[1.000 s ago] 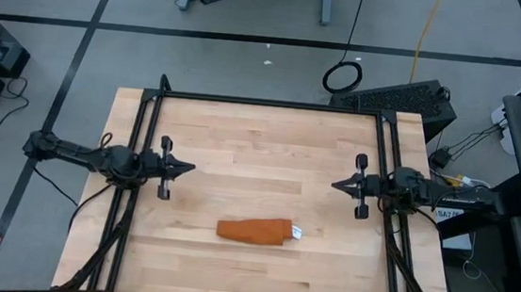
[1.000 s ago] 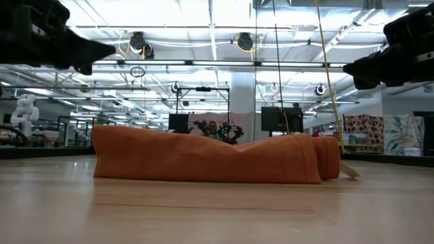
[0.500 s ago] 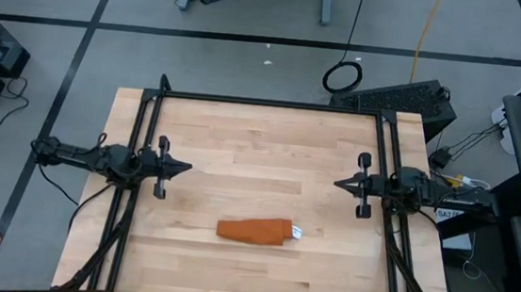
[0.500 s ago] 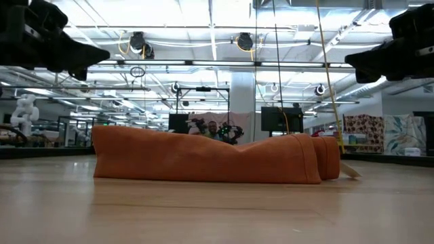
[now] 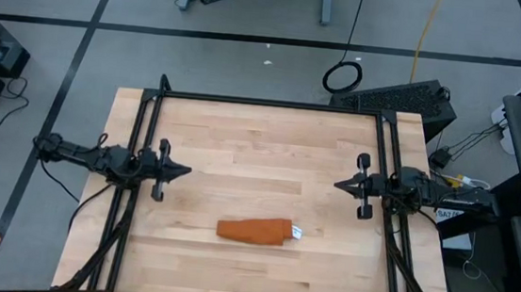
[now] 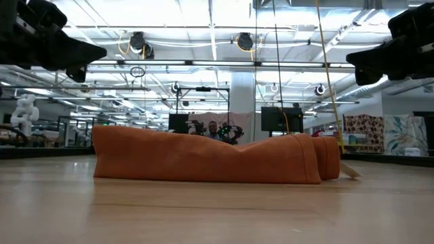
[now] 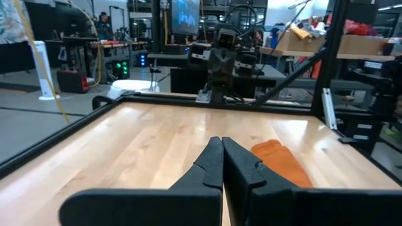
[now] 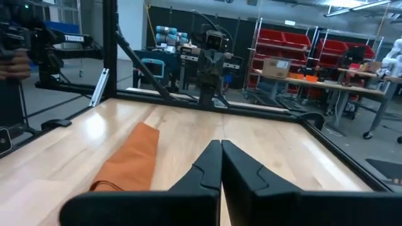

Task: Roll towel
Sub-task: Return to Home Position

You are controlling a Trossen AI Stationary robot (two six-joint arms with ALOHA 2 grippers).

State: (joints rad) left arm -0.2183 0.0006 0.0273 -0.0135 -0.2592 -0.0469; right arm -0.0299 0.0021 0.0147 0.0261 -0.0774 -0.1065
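Seen from above, the bench (image 5: 261, 137) fills the middle of the view. The towel (image 5: 254, 230) lies rolled on it at 6 o'clock from the bench's centre. Its length runs from 9 to 3 o'clock, and its tag (image 5: 296, 232) is at the 3 o'clock end. The left gripper (image 5: 186, 170) hangs over the bench at 9 o'clock and the right gripper (image 5: 337, 184) at 3 o'clock. They point at each other, both well apart from the towel. A cable loop (image 5: 342, 77) lies on the floor beyond the bench at 1 o'clock.
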